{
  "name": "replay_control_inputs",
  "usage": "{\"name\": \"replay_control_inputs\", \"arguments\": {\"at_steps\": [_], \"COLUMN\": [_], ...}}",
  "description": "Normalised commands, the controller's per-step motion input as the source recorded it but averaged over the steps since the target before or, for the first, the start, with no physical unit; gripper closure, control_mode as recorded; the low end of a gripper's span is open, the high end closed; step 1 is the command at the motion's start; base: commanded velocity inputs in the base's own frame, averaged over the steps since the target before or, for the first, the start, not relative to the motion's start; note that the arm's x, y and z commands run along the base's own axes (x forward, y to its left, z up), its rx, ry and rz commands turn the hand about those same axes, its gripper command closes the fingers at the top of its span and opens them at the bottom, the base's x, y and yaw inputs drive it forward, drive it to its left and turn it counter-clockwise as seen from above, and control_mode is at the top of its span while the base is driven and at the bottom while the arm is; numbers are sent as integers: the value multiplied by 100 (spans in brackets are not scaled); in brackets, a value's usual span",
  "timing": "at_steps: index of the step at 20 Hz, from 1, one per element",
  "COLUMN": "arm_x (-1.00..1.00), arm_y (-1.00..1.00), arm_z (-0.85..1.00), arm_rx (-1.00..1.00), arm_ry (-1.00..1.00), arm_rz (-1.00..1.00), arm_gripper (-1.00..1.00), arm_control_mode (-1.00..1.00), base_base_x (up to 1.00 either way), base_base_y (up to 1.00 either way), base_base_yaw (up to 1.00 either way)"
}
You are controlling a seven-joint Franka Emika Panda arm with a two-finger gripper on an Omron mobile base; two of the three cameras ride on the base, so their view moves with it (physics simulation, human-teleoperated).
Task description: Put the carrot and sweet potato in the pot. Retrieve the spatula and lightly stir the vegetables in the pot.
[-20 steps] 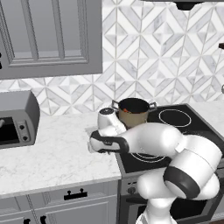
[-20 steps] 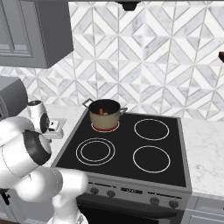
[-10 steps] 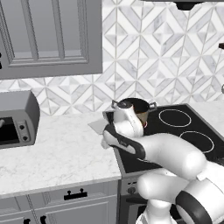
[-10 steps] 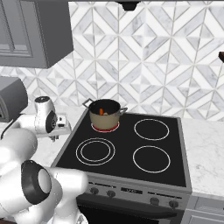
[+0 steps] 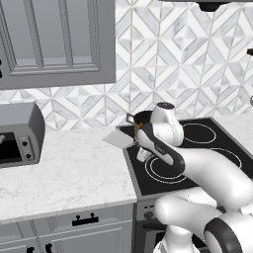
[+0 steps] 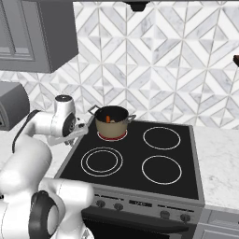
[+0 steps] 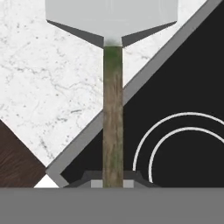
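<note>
The spatula's light-grey blade [image 7: 111,17] points away from my hand on a thin straight handle [image 7: 112,118]. My gripper [image 7: 112,180] is shut on the handle's near end. Seen from the left base, the blade [image 5: 118,140] hovers over the seam between counter and stove, with the gripper [image 5: 140,147] just to its right. The tan pot [image 6: 112,123] stands on the back left burner, a short way right of the gripper [image 6: 74,135]. An orange-red carrot [image 6: 108,119] lies inside the pot. The sweet potato is hidden.
A black cooktop [image 6: 140,163] with several ring burners spreads right of the marble counter [image 5: 64,173]. A grey microwave [image 5: 20,138] stands at the counter's left end. Grey wall cabinets [image 5: 59,39] hang above it.
The arm has swung right, from over the counter toward the stove's left edge and the pot, carrying the spatula. The gripper has stayed shut.
</note>
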Motion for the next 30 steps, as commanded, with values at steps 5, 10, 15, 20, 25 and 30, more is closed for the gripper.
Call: {"name": "replay_control_inputs", "arguments": {"at_steps": [5, 10, 15, 20, 25, 30], "arm_x": [0, 10, 31, 50, 57, 63], "arm_y": [-52, -10, -31, -75, -61, -48], "arm_z": [0, 22, 52, 20, 43, 44], "arm_rx": [0, 0, -5, -15, -19, -19], "arm_ry": [0, 0, 1, 11, 1, 0], "arm_rz": [2, 0, 4, 2, 4, 6], "arm_gripper": [100, 100, 100, 100, 100, 100], "arm_control_mode": [-100, -100, -100, -100, -100, -100], "base_base_x": [0, 0, 0, 0, 0, 0], "base_base_y": [0, 0, 0, 0, 0, 0], "base_base_yaw": [0, 0, 0, 0, 0, 0]}}
